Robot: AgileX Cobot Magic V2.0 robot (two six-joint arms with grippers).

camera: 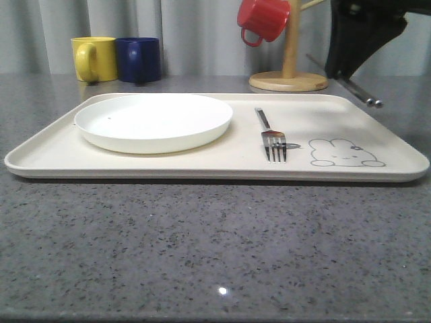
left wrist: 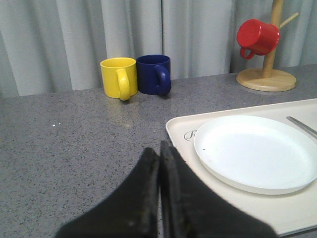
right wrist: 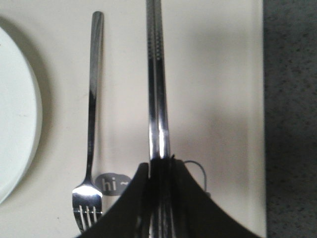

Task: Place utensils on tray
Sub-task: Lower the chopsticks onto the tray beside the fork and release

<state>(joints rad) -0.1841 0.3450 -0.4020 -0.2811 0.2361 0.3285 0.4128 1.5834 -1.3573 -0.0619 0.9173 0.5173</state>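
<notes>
The cream tray [camera: 202, 161] lies across the grey counter, with a bunny drawing at its right end. On it, just left of the bunny, a silver fork [camera: 273, 138] lies with its tines toward the front; the right wrist view shows the fork [right wrist: 91, 124] too. My right gripper [camera: 345, 70] hangs above the tray's back right corner, shut on a pair of chopsticks [camera: 363, 96]. In the right wrist view the chopsticks [right wrist: 157, 89] stick out straight from the gripper [right wrist: 161, 166], above the tray [right wrist: 223, 74] and parallel to the fork. My left gripper [left wrist: 159, 148] is shut and empty over the counter beside the tray's left edge [left wrist: 178, 129].
A round white plate [camera: 153, 121] fills the tray's left half. Behind the tray stand a yellow mug [camera: 93, 58] and a blue mug [camera: 138, 59]. A wooden mug tree [camera: 289, 67] at the back right carries a red mug [camera: 262, 18].
</notes>
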